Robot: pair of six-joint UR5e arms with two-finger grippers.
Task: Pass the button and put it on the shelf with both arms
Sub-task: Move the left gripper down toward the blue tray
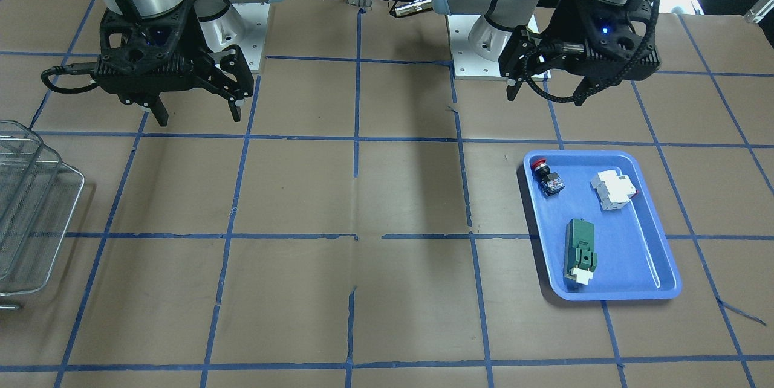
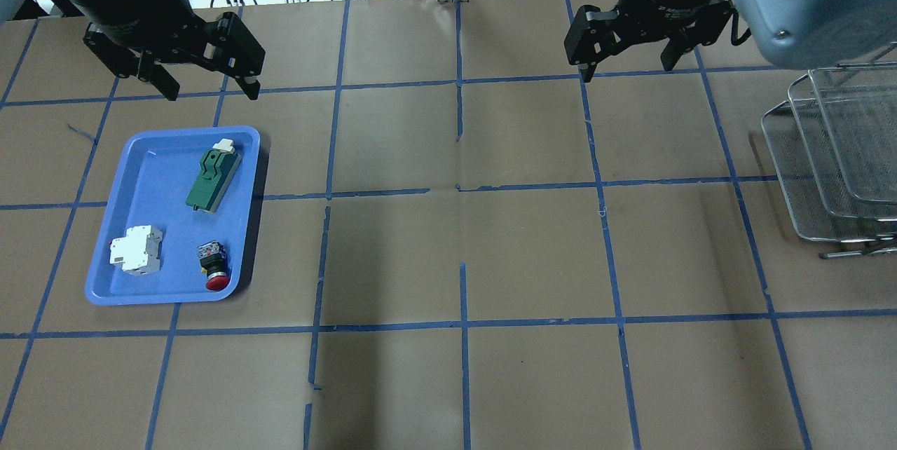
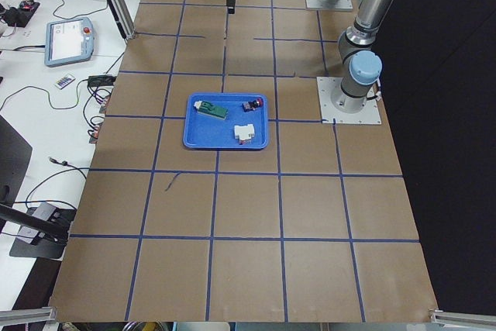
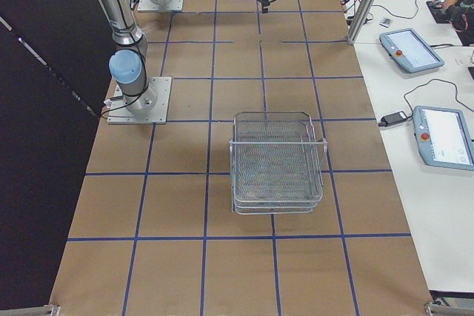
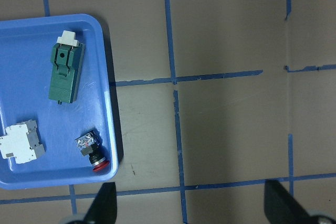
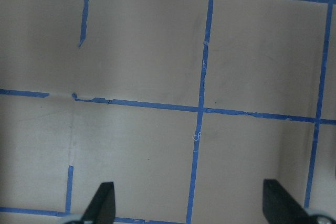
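Note:
The button (image 2: pixel 214 269), with a red cap and dark body, lies on its side in the blue tray (image 2: pixel 154 183), at the corner nearest the robot. It also shows in the front view (image 1: pixel 547 177) and the left wrist view (image 5: pixel 93 153). My left gripper (image 2: pixel 210 92) is open and empty, high above the table beside the tray. My right gripper (image 2: pixel 627 70) is open and empty, high over bare table. The wire-mesh shelf (image 2: pixel 834 162) stands at the table's right end, apart from both grippers; it also shows in the right side view (image 4: pixel 278 160).
In the tray, a white breaker (image 2: pixel 134 249) and a green block (image 2: pixel 212 173) lie beside the button. Brown paper with a blue tape grid covers the table (image 2: pixel 462 254). Both arm bases (image 1: pixel 484 49) stand on white plates at the robot's edge.

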